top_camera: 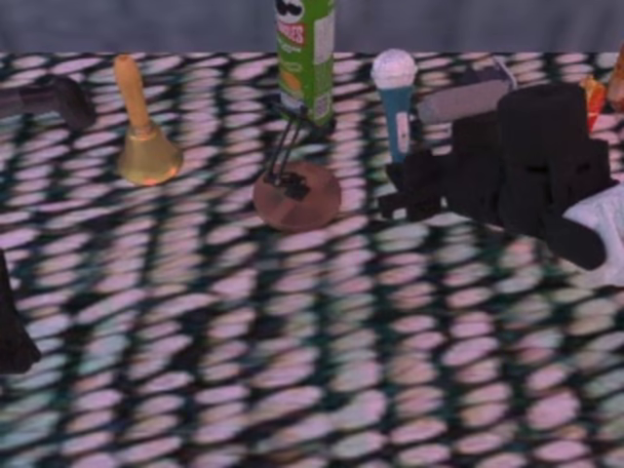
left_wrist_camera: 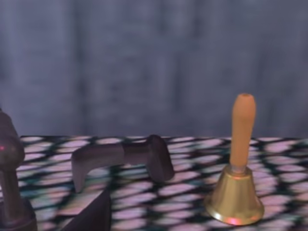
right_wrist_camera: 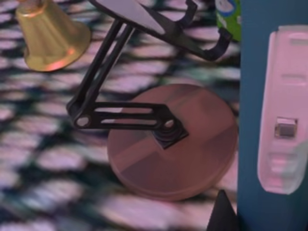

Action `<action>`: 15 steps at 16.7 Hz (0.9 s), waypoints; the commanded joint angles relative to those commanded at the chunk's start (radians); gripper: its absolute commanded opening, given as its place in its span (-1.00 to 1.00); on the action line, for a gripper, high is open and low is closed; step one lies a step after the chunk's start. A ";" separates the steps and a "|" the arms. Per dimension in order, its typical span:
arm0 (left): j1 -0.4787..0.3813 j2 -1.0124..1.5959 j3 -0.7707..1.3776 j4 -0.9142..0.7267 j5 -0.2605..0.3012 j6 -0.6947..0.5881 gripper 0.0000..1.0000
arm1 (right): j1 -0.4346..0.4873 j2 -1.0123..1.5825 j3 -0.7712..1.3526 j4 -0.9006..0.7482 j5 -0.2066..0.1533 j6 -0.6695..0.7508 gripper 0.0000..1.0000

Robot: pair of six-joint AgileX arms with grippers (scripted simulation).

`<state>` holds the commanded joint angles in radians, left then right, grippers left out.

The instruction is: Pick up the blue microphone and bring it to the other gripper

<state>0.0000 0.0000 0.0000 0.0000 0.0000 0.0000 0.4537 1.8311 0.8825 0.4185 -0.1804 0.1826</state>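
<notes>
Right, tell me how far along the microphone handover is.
Done: the right gripper has reached the microphone, which stands upright on the table; the handle fills the right wrist view close up. In hand: closing for the grasp. Left: lift and carry to the left gripper, parked at the left edge.

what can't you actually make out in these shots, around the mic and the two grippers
- Right gripper, top view: its own black bulk hides whether the fingers touch the blue microphone.
- Blue microphone, right wrist view: only the handle and white patch show; the head is cut off by the frame edge.
- Left gripper, top view: parked at the table's left edge, mostly cut off; finger state unreadable.
- Chips can, top view: its top is cut off.
</notes>
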 joint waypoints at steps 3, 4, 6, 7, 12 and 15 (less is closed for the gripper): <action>0.000 0.000 0.000 0.000 0.000 0.000 1.00 | -0.002 -0.071 -0.072 0.248 -0.063 -0.073 -1.00; 0.000 0.000 0.000 0.000 0.000 0.000 1.00 | -0.003 -0.094 -0.092 0.316 -0.082 -0.095 -1.00; 0.000 0.000 0.000 0.000 0.000 0.000 1.00 | -0.004 -0.135 -0.124 0.423 -0.113 -0.132 -1.00; 0.000 0.000 0.000 0.000 0.000 0.000 1.00 | -0.005 -0.152 -0.135 0.461 -0.124 -0.146 -1.00; 0.000 0.000 0.000 0.000 0.000 0.000 1.00 | -0.006 -0.177 -0.151 0.509 -0.140 -0.166 -1.00; 0.000 0.000 0.000 0.000 0.000 0.000 1.00 | -0.001 -0.174 -0.146 0.509 -0.136 -0.163 -1.00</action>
<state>0.0000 0.0000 0.0000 0.0000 0.0000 0.0000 0.4523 1.6569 0.7362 0.9274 -0.3160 0.0192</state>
